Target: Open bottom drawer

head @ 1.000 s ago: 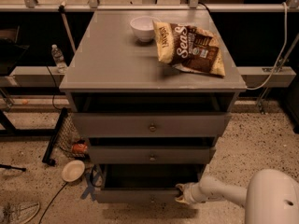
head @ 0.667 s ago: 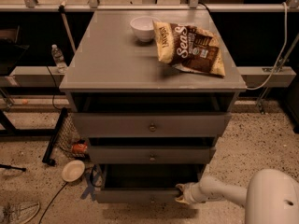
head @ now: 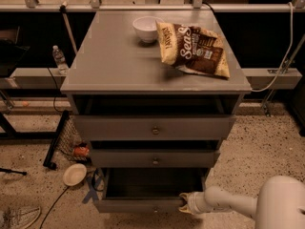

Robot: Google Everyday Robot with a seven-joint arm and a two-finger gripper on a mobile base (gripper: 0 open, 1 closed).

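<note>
Reading the chip bag on the cabinet top, I make out "Sea" in pale letters; the rest is illegible. I count one bag, one white bowl just left of it, three grey drawers, one water bottle far left and one dish on the floor. The bottom drawer stands pulled out nearest me, its inside dark. The gripper sits at the front's right end; spread or clamped, I cannot tell.

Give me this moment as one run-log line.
object: slim grey bottom drawer | state: pulled out, dark interior showing | gripper: at right end of drawer front | step: drawer open
</note>
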